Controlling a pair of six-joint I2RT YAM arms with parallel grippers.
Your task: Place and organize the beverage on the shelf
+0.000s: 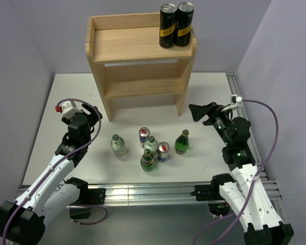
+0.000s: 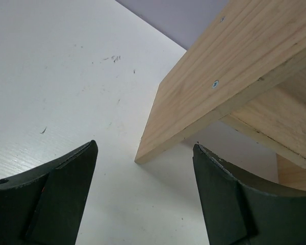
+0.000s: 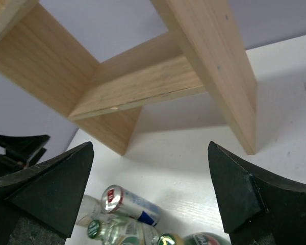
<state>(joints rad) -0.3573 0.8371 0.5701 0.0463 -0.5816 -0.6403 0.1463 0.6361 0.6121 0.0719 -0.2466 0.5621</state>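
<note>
The beverage stands in a cluster on the white table in front of the shelf: a clear bottle, a second clear bottle, two blue-silver cans and two dark-green bottles. My left gripper is open and empty, left of the cluster, facing the foot of the shelf's left side panel. My right gripper is open and empty, right of the shelf, above and behind the drinks. A can and a green cap show below it.
Two tall black cans with yellow labels stand on the right end of the shelf's rimmed top board. The lower board holds nothing. Purple walls close in the table on three sides. A metal rail runs along the near edge.
</note>
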